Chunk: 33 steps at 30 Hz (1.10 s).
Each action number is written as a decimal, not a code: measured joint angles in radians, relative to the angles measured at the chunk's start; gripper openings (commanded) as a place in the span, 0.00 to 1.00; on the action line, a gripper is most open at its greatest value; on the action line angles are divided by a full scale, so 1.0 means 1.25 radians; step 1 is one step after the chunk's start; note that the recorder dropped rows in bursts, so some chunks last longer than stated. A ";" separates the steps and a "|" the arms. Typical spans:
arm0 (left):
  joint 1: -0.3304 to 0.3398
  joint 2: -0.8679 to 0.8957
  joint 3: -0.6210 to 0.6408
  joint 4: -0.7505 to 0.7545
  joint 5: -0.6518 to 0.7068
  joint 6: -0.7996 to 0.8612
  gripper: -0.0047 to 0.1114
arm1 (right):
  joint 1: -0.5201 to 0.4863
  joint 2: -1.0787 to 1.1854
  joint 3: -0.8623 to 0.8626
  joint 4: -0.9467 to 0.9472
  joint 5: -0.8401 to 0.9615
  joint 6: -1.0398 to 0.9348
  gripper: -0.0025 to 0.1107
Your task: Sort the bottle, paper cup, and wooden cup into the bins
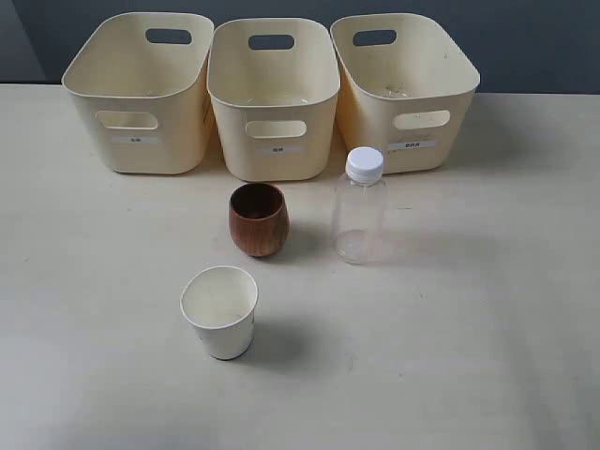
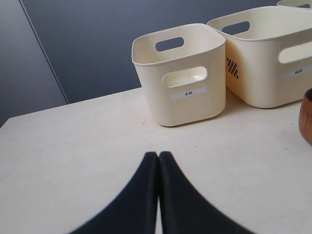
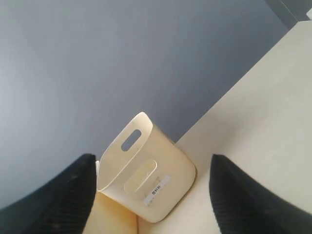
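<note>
Three cream bins stand in a row at the back: left (image 1: pixel 141 89), middle (image 1: pixel 272 94), right (image 1: pixel 403 84). In front of them stand the dark brown wooden cup (image 1: pixel 259 218) and the clear bottle (image 1: pixel 359 204) with its white cap. The white paper cup (image 1: pixel 220 310) stands upright nearer the front. No arm shows in the exterior view. My left gripper (image 2: pixel 158 155) is shut and empty above the table, facing the left bin (image 2: pixel 180 73); the wooden cup's edge (image 2: pixel 307 117) shows beside it. My right gripper (image 3: pixel 152 163) is open and empty, tilted, looking at the right bin (image 3: pixel 146 175).
The bins sit close together against a dark grey back wall (image 1: pixel 525 37). The cream table (image 1: pixel 487 337) spreads around the three objects. Each bin carries a small front label (image 2: pixel 188 93).
</note>
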 measured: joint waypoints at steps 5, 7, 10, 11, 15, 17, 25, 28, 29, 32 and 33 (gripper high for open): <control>0.000 0.000 0.000 0.000 0.000 0.000 0.04 | 0.000 0.000 0.000 0.000 -0.027 0.000 0.58; 0.000 0.000 0.000 0.000 0.000 0.000 0.04 | 0.000 0.000 0.000 0.000 -0.039 0.000 0.58; 0.000 0.000 0.000 0.000 0.000 0.000 0.04 | 0.000 0.000 0.000 0.000 -0.057 0.000 0.58; 0.000 0.000 0.000 0.000 0.000 0.000 0.04 | 0.000 0.000 0.000 0.000 -0.084 0.000 0.58; 0.000 0.000 0.000 0.000 0.000 0.000 0.04 | 0.000 0.000 0.000 0.000 -0.134 0.000 0.58; 0.000 0.000 0.000 0.000 0.000 0.000 0.04 | 0.000 0.000 0.000 -0.002 -0.134 0.003 0.58; 0.000 0.000 0.000 0.000 0.000 0.000 0.04 | 0.000 0.000 -0.061 -0.172 -0.073 0.003 0.58; 0.000 0.000 0.000 0.000 0.000 0.000 0.04 | 0.000 0.000 -0.151 -0.199 -0.013 0.003 0.58; 0.000 0.000 0.000 0.000 0.000 0.000 0.04 | 0.000 0.003 -0.198 -0.206 0.006 0.003 0.58; 0.000 0.000 0.000 0.000 0.000 0.000 0.04 | 0.000 0.021 -0.307 -0.216 0.040 -0.007 0.58; 0.000 0.000 0.000 0.000 0.000 0.000 0.04 | 0.000 0.030 -0.344 -0.218 0.046 -0.018 0.58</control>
